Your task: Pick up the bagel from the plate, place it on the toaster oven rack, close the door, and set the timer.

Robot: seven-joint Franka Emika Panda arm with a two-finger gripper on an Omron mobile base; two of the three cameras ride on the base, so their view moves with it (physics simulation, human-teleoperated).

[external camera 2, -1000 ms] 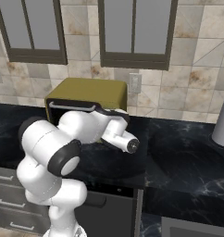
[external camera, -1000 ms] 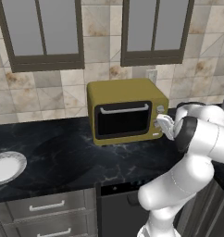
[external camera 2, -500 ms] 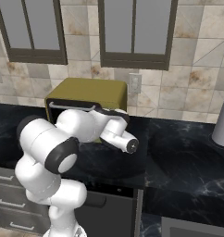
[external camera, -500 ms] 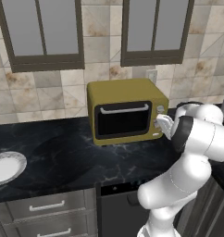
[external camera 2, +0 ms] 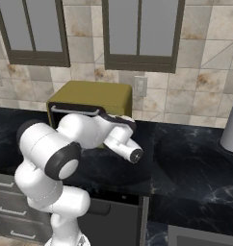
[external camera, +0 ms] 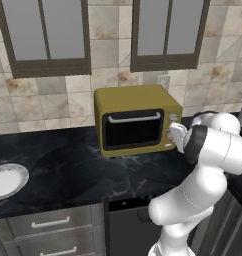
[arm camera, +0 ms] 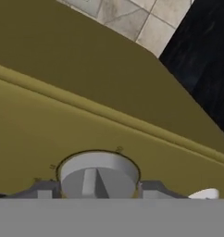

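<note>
The olive-yellow toaster oven [external camera: 135, 100] stands on the black counter with its dark glass door [external camera: 133, 131] shut. Behind that door the toaster oven rack and the bagel are hidden. At the oven's right front, my gripper [external camera: 174, 134] is up against the column of knobs. In the hand view a pale round knob [arm camera: 97, 176] sits between my two fingertips [arm camera: 44, 190], which press against its sides; the gripper [arm camera: 99, 190] is shut on it. The white plate [external camera: 5, 180] with its speckled rim lies bare at the far left of the counter.
A grey cylinder [external camera 2: 231, 127] stands on the counter at the right. A wall outlet [external camera: 164, 81] sits behind the oven, and grey-paned cabinets [external camera: 48, 35] hang above. Drawers [external camera: 50, 225] run under the counter edge.
The fingers have closed in onto the knob. The arm and oven have hardly moved.
</note>
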